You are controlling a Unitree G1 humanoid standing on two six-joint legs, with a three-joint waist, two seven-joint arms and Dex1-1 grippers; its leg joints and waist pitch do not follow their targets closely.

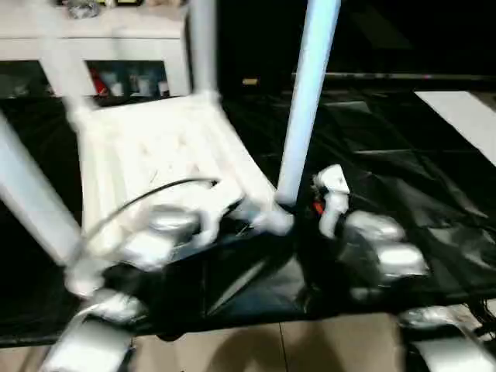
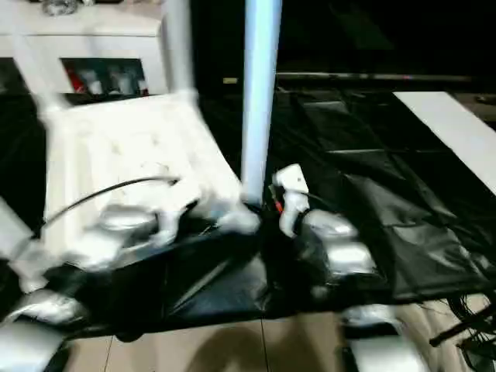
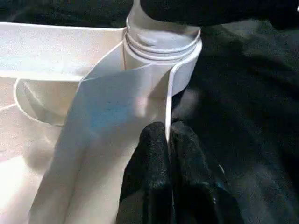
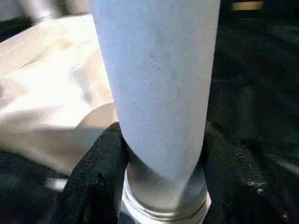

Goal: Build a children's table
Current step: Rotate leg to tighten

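Observation:
The white tabletop (image 1: 155,147) lies upside down on a black sheet, ribs showing. White legs stand up from its corners: one at the near right (image 1: 306,101), one at the back (image 1: 203,46), one at the left (image 1: 27,194). My left gripper (image 3: 167,133) is shut on the tabletop's thin rim (image 3: 169,93), just below the near right corner socket (image 3: 161,51). My right gripper (image 4: 161,154) holds the near right leg (image 4: 156,79) low down, just above its threaded end, with a black finger pressed on each side.
The black sheet (image 1: 387,163) covers the table under the work. A white cabinet (image 1: 116,46) stands behind at the left. A flat white board (image 1: 465,116) lies at the far right. Bare floor tiles (image 1: 271,349) run along the near edge.

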